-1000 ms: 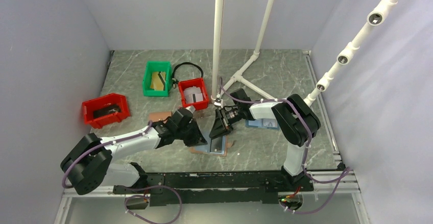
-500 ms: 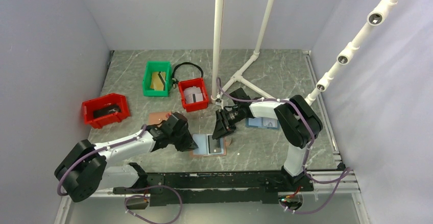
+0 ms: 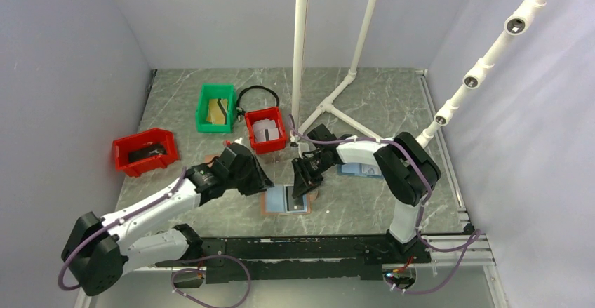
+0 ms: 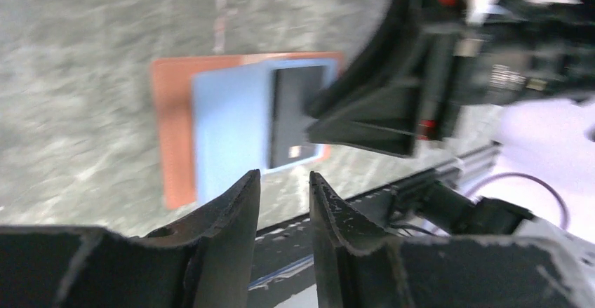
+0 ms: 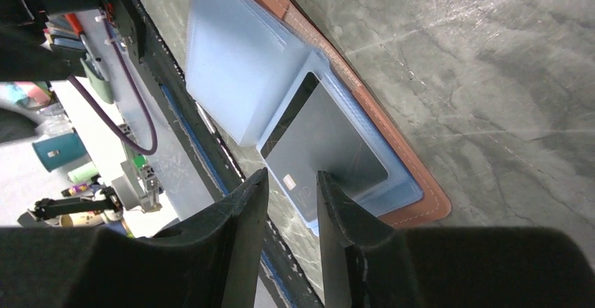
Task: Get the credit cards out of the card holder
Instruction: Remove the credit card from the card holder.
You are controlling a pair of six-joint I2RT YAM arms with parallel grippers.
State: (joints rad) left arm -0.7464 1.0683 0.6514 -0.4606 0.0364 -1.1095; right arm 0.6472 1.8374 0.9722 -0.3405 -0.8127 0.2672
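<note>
Where the top external view applies, the flat brown leather-look card holder (image 3: 270,201) lies open on the grey marbled table (image 3: 379,97), its long axis running left-right, between the left gripper (image 3: 263,184) and the right gripper (image 3: 298,190). The left wrist view adds that the left jaws are slightly parted and empty. The right wrist view shows the thin grey credit card (image 5: 326,150) seated in the light blue pocket, its long axis crosswise to the holder's. The right jaws are slightly parted over it; contact is indiscernible.

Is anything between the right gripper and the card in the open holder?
Nothing visible does. The right gripper hangs just over the card in the open holder, and the left gripper stands off to one side.
</note>
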